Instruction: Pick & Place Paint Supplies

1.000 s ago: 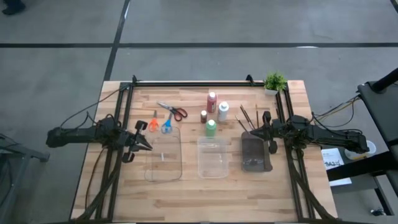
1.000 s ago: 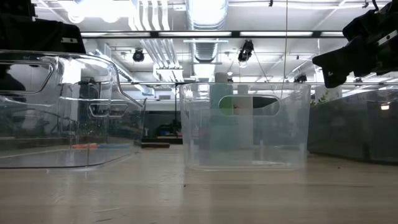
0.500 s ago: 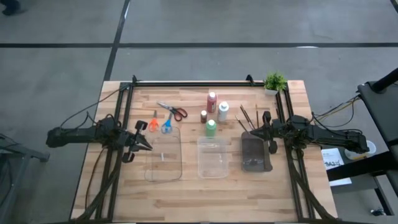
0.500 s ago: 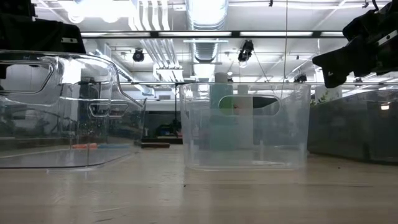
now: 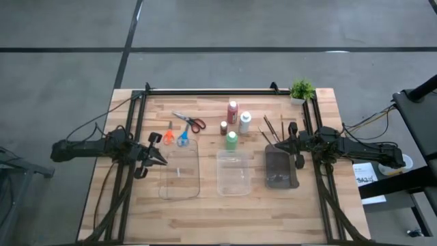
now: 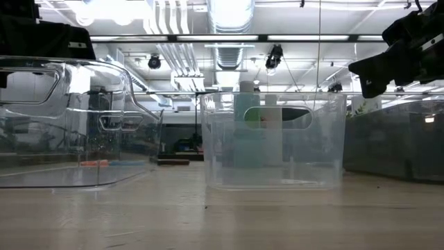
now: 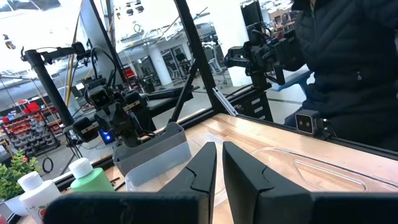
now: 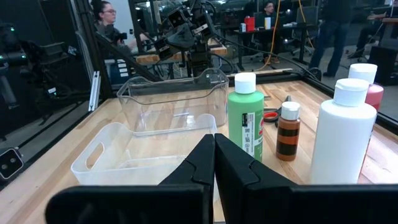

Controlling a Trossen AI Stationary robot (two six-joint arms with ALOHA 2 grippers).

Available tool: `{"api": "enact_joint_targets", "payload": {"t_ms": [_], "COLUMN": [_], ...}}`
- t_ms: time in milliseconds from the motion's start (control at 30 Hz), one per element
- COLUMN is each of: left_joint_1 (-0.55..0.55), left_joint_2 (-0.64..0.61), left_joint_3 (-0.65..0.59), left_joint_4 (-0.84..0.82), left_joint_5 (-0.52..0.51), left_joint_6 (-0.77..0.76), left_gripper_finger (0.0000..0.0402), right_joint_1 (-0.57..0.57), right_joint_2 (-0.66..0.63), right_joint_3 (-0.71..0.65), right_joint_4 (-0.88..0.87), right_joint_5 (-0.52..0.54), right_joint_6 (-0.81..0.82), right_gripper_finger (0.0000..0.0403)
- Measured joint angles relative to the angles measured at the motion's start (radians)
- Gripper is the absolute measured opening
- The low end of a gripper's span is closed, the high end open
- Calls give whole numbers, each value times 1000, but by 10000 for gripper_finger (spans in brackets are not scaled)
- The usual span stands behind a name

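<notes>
Wooden table [image 5: 225,205] on a grey concrete floor, workshop room behind in the low view. Paint supplies sit in the far middle of the table: red bottle [image 5: 233,111], white bottle [image 5: 245,122], small brown bottle [image 5: 224,128], green bottle [image 5: 231,141], all upright and close together. Red-handled scissors [image 5: 191,122] lie left of the bottles; orange scissors [image 5: 168,137] and blue scissors [image 5: 183,138] lie side by side just beyond the far edge of the left clear tray [image 5: 179,172]. Thin dark paintbrushes [image 5: 270,130] lie right of the bottles, just beyond the dark grey tray [image 5: 280,170]. A second clear tray [image 5: 233,172] sits between the other two, directly in front of the green bottle.

Left gripper [image 5: 158,158] hovers at the left tray's left edge, near the orange scissors but apart from them, fingers [image 7: 202,168] nearly together with a thin gap, holding nothing. Right gripper [image 5: 278,145] hangs over the grey tray's far edge, close to the brushes, jaws fully closed and empty; in its wrist view the green bottle [image 8: 245,117] stands just ahead. Potted plant [image 5: 301,90] at the far right corner.
</notes>
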Motion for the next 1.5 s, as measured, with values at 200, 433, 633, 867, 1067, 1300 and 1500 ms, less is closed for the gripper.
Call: {"api": "enact_joint_targets", "payload": {"t_ms": [200, 433, 633, 867, 1067, 1300, 1500], "left_joint_1": [0, 0, 0, 0, 0, 0, 0], "left_joint_2": [0, 0, 0, 0, 0, 0, 0], "left_joint_3": [0, 0, 0, 0, 0, 0, 0], "left_joint_4": [0, 0, 0, 0, 0, 0, 0], "left_joint_5": [0, 0, 0, 0, 0, 0, 0], "left_joint_6": [0, 0, 0, 0, 0, 0, 0], "left_gripper_finger": [35, 35, 35, 35, 35, 36, 36], "right_joint_1": [0, 0, 0, 0, 0, 0, -1], "right_joint_2": [0, 0, 0, -1, -1, -1, -1], "right_joint_3": [0, 0, 0, 0, 0, 0, 0], "right_joint_4": [0, 0, 0, 0, 0, 0, 0], "right_joint_5": [0, 0, 0, 0, 0, 1, 53], "right_joint_6": [0, 0, 0, 0, 0, 0, -56], "right_gripper_finger": [8, 8, 8, 8, 8, 8, 8]}}
